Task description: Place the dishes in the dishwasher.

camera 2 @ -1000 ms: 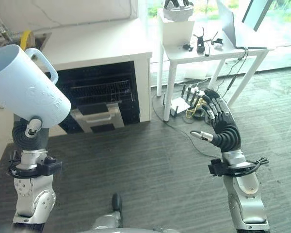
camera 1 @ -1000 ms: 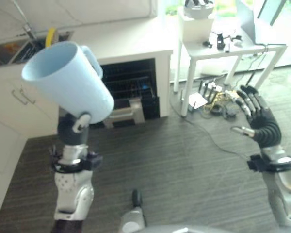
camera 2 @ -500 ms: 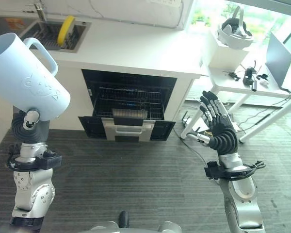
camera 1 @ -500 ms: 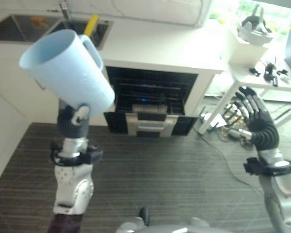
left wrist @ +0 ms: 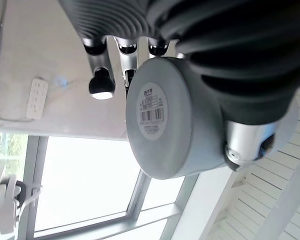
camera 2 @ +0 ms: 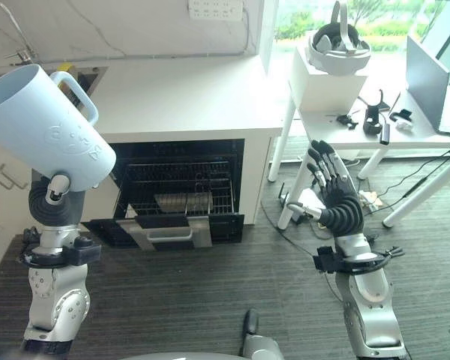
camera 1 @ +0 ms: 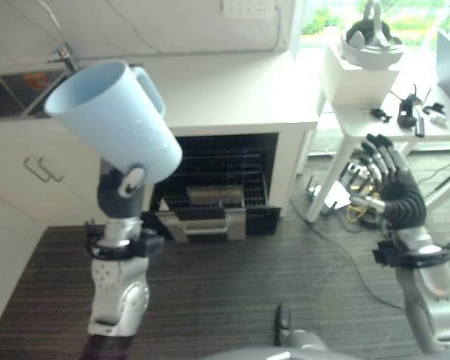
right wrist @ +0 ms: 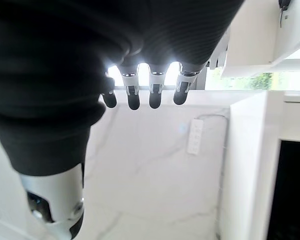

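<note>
Gripping the blue mug (camera 1: 114, 121), the left hand (camera 1: 121, 187) tilts its mouth up-left; the wrist view shows its labelled base. The right hand (camera 2: 336, 196) is spread open.

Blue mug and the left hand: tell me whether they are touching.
Touching. In the left wrist view the left hand curls round the blue mug, fingers and thumb pressed against its wall, base facing the camera.

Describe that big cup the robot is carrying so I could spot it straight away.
Start at the white kitchen counter with the open dishwasher under it. In front of it the robot's left hand is raised, gripping a pale blue mug by its base, tilted, mouth up. Nothing else nearby is blue or has a looped handle.
</note>
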Motion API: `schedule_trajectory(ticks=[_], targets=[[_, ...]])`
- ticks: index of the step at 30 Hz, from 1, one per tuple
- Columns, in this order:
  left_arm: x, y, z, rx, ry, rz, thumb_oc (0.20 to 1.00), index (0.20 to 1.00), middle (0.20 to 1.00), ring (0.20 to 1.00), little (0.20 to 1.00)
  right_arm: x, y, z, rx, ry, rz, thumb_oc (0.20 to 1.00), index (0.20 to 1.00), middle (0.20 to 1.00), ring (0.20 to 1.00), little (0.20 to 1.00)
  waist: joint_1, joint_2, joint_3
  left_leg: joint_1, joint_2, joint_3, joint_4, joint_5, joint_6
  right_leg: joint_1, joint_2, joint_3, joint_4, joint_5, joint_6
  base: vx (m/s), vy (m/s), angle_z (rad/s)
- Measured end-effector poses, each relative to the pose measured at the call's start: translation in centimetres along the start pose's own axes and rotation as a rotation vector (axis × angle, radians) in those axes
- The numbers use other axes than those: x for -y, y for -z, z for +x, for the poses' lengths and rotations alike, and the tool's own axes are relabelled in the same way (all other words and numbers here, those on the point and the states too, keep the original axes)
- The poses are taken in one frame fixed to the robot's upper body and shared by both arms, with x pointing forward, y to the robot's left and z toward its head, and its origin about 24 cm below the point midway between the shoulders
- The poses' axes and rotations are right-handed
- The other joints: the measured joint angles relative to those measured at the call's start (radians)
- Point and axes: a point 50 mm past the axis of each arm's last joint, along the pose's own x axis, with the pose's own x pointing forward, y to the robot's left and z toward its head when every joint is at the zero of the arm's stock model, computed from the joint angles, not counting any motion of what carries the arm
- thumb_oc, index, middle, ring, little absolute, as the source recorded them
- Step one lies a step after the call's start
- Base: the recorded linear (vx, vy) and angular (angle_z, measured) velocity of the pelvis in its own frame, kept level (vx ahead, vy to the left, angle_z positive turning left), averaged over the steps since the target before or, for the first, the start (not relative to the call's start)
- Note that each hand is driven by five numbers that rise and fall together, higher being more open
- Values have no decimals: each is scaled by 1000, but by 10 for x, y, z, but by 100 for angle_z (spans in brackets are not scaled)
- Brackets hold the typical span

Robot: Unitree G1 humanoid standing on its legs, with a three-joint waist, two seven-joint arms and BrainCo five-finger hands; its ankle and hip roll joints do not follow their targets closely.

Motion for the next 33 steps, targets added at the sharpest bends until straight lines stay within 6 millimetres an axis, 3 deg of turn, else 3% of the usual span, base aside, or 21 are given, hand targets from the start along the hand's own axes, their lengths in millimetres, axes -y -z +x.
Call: schedule_trajectory(ticks=[7, 9, 10, 11, 13, 14, 15, 16, 17, 19, 20, 21, 22, 23, 24, 26, 27, 29, 30, 31, 33], targets=[[-1, -1, -2, -3, 1, 0, 200, 200, 200, 200, 200, 9, 4, -8, -42, 31, -30, 1000, 1000, 1000, 1000, 1000, -9, -2, 18, -75, 30, 12, 179, 14, -27, 22, 15, -14, 0, -66, -12, 64, -207, 6], [1, 0, -2, 0, 5, -8, 200, 200, 200, 200, 200, 12, 2, -7, -35, 31, -41, 1000, 1000, 1000, 1000, 1000, -1, -39, 48, -299, 7, -58, 564, 52, -93, 11, -24, 25, 0, -79, -31, 20, -24, -8], [1, 0, -2, 2, 10, -8, 200, 200, 200, 200, 200, 11, 1, -6, -29, 26, -43, 1000, 1000, 1000, 1000, 1000, -5, -25, 58, -368, -20, -71, 626, 41, -77, 1, -30, 42, 6, -87, -43, 97, 126, -36], [2, 0, -1, 6, 27, -9, 200, 200, 200, 200, 200, 12, 1, -5, -31, 19, -62, 1000, 1000, 1000, 1000, 1000, -15, -14, 71, -405, -38, -57, 568, 24, -48, -12, -35, 42, 11, -89, -46, 176, 264, -46], [-1, 4, -1, -9, 43, 3, 200, 200, 200, 200, 200, 12, 2, -4, -36, 22, -64, 1000, 1000, 1000, 1000, 1000, -39, -17, 87, -364, 1, -25, 296, 14, -29, 0, -33, 31, -7, -85, -32, 233, 425, -39], [-3, 11, -5, -38, 28, -2, 200, 200, 200, 200, 200, 16, 4, -3, -44, 33, -72, 1000, 1000, 1000, 1000, 1000, -54, 32, 93, -329, 64, -3, 118, 19, -27, 13, -5, 34, 10, -143, 80, 210, 435, -11], [0, 13, -2, -40, 45, -21, 200, 200, 200, 200, 200, 30, -2, -8, -49, 67, -123, 1000, 1000, 1000, 1000, 1000, -61, 82, 98, -328, 179, -12, -29, 27, -61, -56, 11, 90, 262, -255, 39, 194, 419, -3], [0, 13, -3, -27, 42, -56, 200, 200, 200, 200, 200, 41, -4, -20, -79, 117, -154, 1000, 1000, 1000, 1000, 1000, -58, 67, 118, -352, 200, 22, -44, 87, -89, -15, -35, 76, 210, -265, 8, 298, 669, -2], [-1, 12, -2, -15, 36, -54, 200, 200, 200, 200, 200, 44, -5, -22, -85, 117, -165, 1000, 1000, 1000, 1000, 1000, -56, 60, 117, -351, 205, 19, -34, 87, -91, 24, -72, 83, 160, -245, 39, 321, 734, -16], [-8, 11, -19, -20, -15, -72, 200, 200, 200, 200, 200, 43, -9, -18, -77, 74, -183, 1000, 1000, 1000, 1000, 1000, -52, 47, 89, -345, 295, -32, 43, 83, -93, 78, -162, 118, 123, -207, 130, 331, 954, -47], [-12, 8, -20, -13, -22, -56, 200, 200, 200, 200, 200, 41, -18, -16, -41, 58, -194, 1000, 1000, 1000, 1000, 1000, -47, 23, 71, -307, 271, 23, 46, 86, -90, 109, -239, 131, 91, -170, 193, 301, 1066, -50], [-14, 5, -12, 12, -10, -49, 200, 200, 200, 200, 200, 39, -23, -15, -14, 68, -189, 1000, 1000, 1000, 1000, 1000, -34, -17, 75, -287, 229, 71, 83, 172, -155, 150, -325, 132, 71, -119, 275, 246, 868, -15], [-16, -2, 1, 53, 14, -55, 200, 200, 200, 200, 200, 28, -22, -19, -9, 91, -125, 1000, 1000, 1000, 1000, 1000, -19, -101, 66, -356, 143, 114, 237, 95, -96, 141, -422, 118, 94, -24, 208, 243, 625, 29], [-13, -3, 8, 67, 46, -56, 200, 200, 200, 200, 200, 23, -27, -21, 20, 99, -108, 1000, 1000, 1000, 1000, 1000, -18, -124, 62, -385, 119, 120, 285, 59, -58, 126, -450, 108, 119, 70, 165, 224, 486, 70], [-10, -5, 14, 62, 92, -45, 200, 200, 200, 200, 200, 18, -29, -26, 33, 124, -77, 1000, 1000, 1000, 1000, 1000, -5, -150, 45, -381, 70, 95, 269, 42, -13, 91, -461, 121, 179, 132, 168, 213, 405, 73], [-13, -8, 15, 55, 103, -38, 200, 200, 200, 200, 200, 17, -25, -31, 14, 142, -59, 1000, 1000, 1000, 1000, 1000, 37, -178, 26, -319, 19, 79, 176, 57, 57, 33, -413, 114, 378, 9, 190, 250, 310, 66], [-15, -11, 16, 61, 93, -39, 200, 200, 200, 200, 200, 16, -20, -30, 3, 136, -51, 1000, 1000, 1000, 1000, 1000, 47, -172, 25, -267, -28, 77, 120, 68, 84, -8, -339, 110, 452, -46, 194, 245, 178, 48], [-14, -9, 12, 59, 80, -52, 200, 200, 200, 200, 200, 7, -5, -21, -26, 79, -13, 1000, 1000, 1000, 1000, 1000, 50, -131, 23, -210, -34, 103, 68, 62, 100, -33, -312, 88, 468, -114, 204, 155, -53, -8], [-13, -9, 12, 54, 84, -48, 200, 200, 200, 200, 200, 4, -3, -19, -30, 58, -19, 1000, 1000, 1000, 1000, 1000, 46, -122, 22, -205, -39, 105, 59, 62, 100, -33, -290, 89, 393, -127, 212, 116, -348, -34], [-8, -6, 18, 57, 77, -36, 200, 200, 200, 200, 200, -1, 1, -9, -29, 12, -17, 1000, 1000, 1000, 1000, 1000, 43, -120, 21, -210, -46, 105, 47, 62, 99, -21, -251, 46, 108, -106, 216, 91, -365, -18], [-4, 0, 30, 60, 58, -26, 200, 200, 200, 200, 200, -4, 6, 3, -17, -5, -22, 1000, 1000, 1000, 1000, 1000, 26, -125, 23, -221, -60, 83, 49, 62, 99, -11, -250, 10, -10, -21, 224, 59, -312, 35]])
